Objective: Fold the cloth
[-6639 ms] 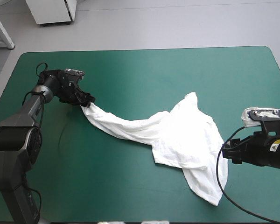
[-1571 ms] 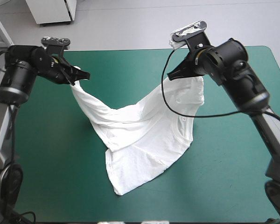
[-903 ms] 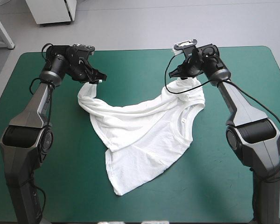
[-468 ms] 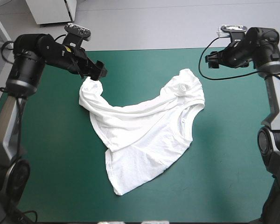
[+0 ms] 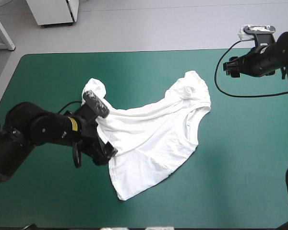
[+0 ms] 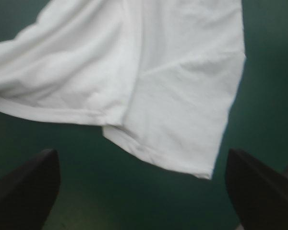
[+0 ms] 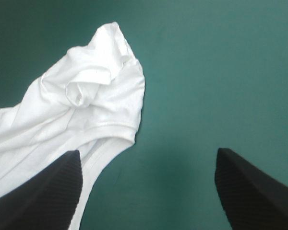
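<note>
T-shirt [image 5: 153,139] lies mid-table, loosely spread and rumpled, one corner toward the near edge, two bunched sleeves toward the far edge. In the high view the left arm covers part of its left edge. The left gripper [image 6: 140,155] is plain to see there, and its wrist view shows black fingers [image 6: 29,187] wide apart, empty, a shirt corner just ahead. Teal-green cover [image 5: 240,167] smooth, showing all round the shirt. Right gripper [image 7: 148,153] near the far right corner, probably raised, fingers spread, holding nothing. Right arm cut off at the high view's right edge.
</note>
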`<action>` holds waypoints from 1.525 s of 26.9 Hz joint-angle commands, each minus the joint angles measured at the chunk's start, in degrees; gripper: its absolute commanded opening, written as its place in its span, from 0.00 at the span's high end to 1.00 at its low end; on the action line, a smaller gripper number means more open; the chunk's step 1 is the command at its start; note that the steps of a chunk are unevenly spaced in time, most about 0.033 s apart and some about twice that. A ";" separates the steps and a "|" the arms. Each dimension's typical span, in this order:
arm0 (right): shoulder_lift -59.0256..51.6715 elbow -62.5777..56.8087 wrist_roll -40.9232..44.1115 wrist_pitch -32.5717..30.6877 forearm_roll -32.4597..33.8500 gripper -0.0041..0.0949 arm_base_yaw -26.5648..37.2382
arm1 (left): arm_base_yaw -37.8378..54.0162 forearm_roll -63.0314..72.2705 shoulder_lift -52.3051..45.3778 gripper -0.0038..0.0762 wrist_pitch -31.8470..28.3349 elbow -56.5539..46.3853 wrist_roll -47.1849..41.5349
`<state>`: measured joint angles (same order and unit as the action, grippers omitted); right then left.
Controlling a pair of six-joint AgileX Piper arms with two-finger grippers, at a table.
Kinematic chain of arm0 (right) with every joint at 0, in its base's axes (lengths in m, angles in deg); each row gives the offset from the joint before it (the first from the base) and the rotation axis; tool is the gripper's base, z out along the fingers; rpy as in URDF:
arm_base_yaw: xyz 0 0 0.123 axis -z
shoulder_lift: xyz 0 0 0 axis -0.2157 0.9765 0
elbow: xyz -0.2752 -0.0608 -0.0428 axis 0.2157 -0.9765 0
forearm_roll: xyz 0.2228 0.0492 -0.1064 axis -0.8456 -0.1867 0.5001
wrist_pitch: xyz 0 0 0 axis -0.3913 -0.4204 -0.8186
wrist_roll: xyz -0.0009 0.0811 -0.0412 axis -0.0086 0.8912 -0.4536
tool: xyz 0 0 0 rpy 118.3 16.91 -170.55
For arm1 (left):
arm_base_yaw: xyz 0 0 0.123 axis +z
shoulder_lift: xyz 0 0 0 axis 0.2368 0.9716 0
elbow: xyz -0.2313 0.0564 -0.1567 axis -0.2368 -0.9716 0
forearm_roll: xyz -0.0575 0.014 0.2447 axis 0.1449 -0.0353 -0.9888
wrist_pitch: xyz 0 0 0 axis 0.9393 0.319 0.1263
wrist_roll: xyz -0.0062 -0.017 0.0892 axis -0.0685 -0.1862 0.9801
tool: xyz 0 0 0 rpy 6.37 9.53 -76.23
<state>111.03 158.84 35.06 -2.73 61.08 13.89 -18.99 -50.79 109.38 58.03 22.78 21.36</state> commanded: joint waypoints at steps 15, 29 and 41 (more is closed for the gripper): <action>-14.31 -18.55 -0.66 1.44 4.77 0.25 -1.63 | -19.61 1.93 2.99 0.11 -7.13 -20.04 1.21; -12.73 -18.55 -1.37 6.25 5.40 0.25 -2.08 | -19.99 -1.22 16.66 0.11 -16.67 -22.14 0.49; 4.24 -17.05 -1.82 13.69 9.41 0.29 -9.04 | -19.99 4.11 23.05 0.96 -17.89 -22.19 -0.42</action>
<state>114.55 139.12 33.47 8.35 70.48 4.90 -38.34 -53.23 131.35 39.97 0.92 21.11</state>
